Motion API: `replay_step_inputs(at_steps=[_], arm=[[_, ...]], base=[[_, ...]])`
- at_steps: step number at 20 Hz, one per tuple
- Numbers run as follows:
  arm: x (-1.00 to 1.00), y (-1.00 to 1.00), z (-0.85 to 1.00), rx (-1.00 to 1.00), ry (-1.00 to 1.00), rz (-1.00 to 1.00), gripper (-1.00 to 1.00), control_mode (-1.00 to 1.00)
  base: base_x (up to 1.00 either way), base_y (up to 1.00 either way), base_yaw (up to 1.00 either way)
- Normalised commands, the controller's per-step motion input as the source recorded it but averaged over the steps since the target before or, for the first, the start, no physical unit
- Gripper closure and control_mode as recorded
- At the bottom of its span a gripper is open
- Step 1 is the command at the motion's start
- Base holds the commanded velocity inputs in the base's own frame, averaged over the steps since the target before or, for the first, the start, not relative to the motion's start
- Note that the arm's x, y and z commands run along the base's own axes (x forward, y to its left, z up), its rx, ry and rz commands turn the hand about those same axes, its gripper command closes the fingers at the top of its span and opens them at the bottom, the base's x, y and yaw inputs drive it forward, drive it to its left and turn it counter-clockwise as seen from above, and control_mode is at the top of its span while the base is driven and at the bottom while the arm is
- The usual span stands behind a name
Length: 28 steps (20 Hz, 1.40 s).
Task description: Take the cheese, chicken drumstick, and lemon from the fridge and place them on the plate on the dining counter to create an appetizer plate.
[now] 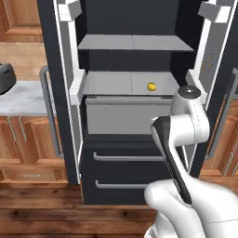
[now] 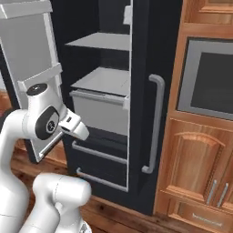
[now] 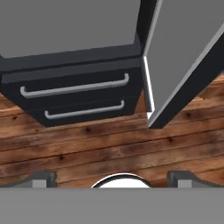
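Fridge (image 1: 132,93) doors stand wide open, and the arm's own white elbow covers the right end of the lower shelf in the left base view, so anything lying behind it there is hidden. The lemon (image 1: 151,86) is plain enough, a small yellow ball on the lower grey shelf, well above and beyond the gripper (image 3: 112,177). In the right base view the open door's edge cuts across that shelf and the lemon is hidden. Cheese and drumstick: can't pick either out.

The hand view gives what the base views don't: the gripper points down at the floor, its two dark fingertips (image 3: 41,178) set far apart at the bottom corners with a white, dark-rimmed round shape between them against the wood floor, so it's spread wide and carrying nothing. Ahead of it sit the two dark lower drawers (image 3: 74,94) with grey bar handles, and the bottom corner of an open door (image 3: 183,65) off to one side.

Wooden plank floor (image 3: 109,148) beneath, wooden cabinets (image 2: 200,154) flanking the fridge, and a wall oven's dark window (image 2: 211,82) on the right
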Motion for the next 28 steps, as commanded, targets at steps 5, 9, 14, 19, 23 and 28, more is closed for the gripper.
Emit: replay_step_inputs(at_steps=[5,9,14,19,23,28], arm=[[0.00,0.00,0.00,0.00,0.00,0.00,-1.00,1.00],[0.00,0.00,0.00,0.00,0.00,0.00,-1.00,1.00],[0.00,0.00,0.00,0.00,0.00,0.00,-1.00,1.00],[0.13,0.00,0.00,-0.03,0.05,-0.02,-1.00,-1.00],[0.03,-0.09,0.00,-0.21,-0.17,0.00,-1.00,-1.00],[0.61,-0.53,0.00,-0.08,-0.03,0.00,-1.00,-1.00]], base=[[0.76,0.44,-0.51],[1.00,0.43,-0.20],[0.99,0.19,-0.05],[0.16,0.00,-0.01],[0.00,0.00,0.00],[0.00,0.00,0.00]])
